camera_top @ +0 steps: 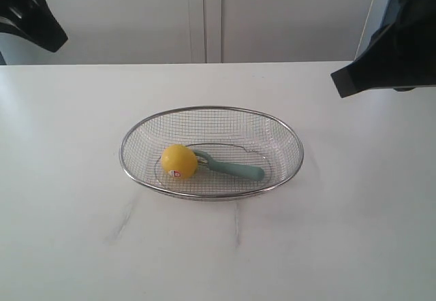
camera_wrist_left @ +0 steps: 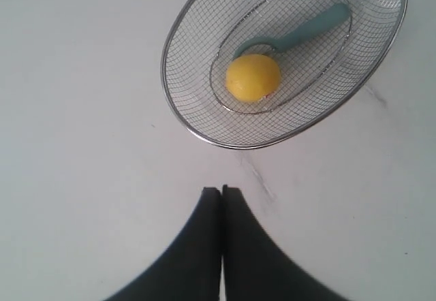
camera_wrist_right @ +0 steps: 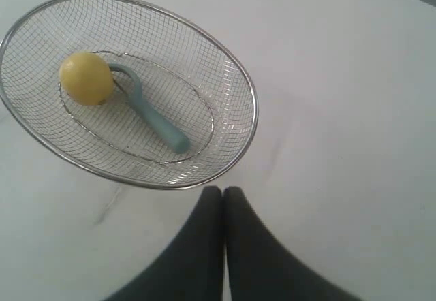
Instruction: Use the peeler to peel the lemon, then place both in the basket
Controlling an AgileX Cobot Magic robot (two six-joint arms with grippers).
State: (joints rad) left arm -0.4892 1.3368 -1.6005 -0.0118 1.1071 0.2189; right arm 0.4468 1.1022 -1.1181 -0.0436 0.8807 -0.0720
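The yellow lemon [camera_top: 179,161] with its small white-and-red sticker lies inside the silver wire basket [camera_top: 211,110] at the table's middle. Beside it, also in the basket, lies the peeler [camera_top: 231,168]; its teal handle points right and its blade head touches the lemon. The left wrist view shows the lemon [camera_wrist_left: 253,77], the peeler [camera_wrist_left: 306,32] and the basket [camera_wrist_left: 178,103] well ahead of my left gripper [camera_wrist_left: 221,191], which is shut and empty. My right gripper [camera_wrist_right: 223,191] is shut and empty too, high above the table and well away from the basket, with the lemon [camera_wrist_right: 85,77] and peeler [camera_wrist_right: 153,118] beyond.
Both arms hang high at the exterior view's upper corners, left arm [camera_top: 27,15], right arm [camera_top: 395,49]. The white table [camera_top: 340,233] has faint grey veins near the basket. A pale wall panel runs behind the table.
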